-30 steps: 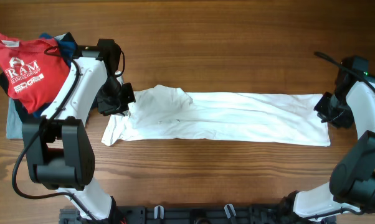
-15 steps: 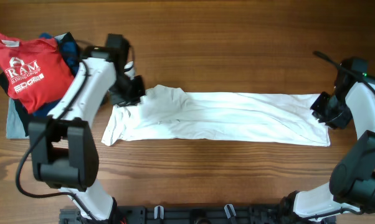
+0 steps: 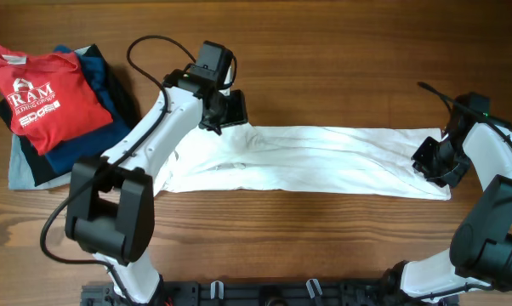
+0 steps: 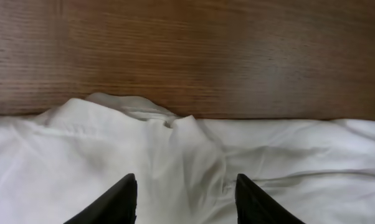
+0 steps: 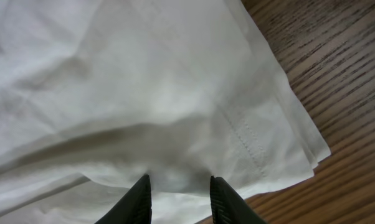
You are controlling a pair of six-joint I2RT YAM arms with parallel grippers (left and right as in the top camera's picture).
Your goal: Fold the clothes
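Note:
A white garment [image 3: 324, 161] lies folded into a long strip across the wooden table. My left gripper [image 3: 230, 113] is open over the strip's far edge near its left end. In the left wrist view [image 4: 186, 190] the jaws stand wide apart above the wrinkled cloth [image 4: 175, 149] and hold nothing. My right gripper [image 3: 433, 161] is over the strip's right end. In the right wrist view [image 5: 180, 186] its fingers stand partly apart, down at the cloth [image 5: 144, 81], with a raised ridge of cloth between them near the hemmed corner.
A pile of clothes lies at the far left, with a red printed shirt [image 3: 39, 93] on top of dark blue [image 3: 107, 89] and grey [image 3: 18, 170] pieces. Bare wood table [image 3: 341, 68] lies around the strip. The arm bases stand at the near edge.
My left gripper has moved right and away from me, from the sleeve end to the far edge near the collar. My right gripper has shifted left, in over the strip's right end.

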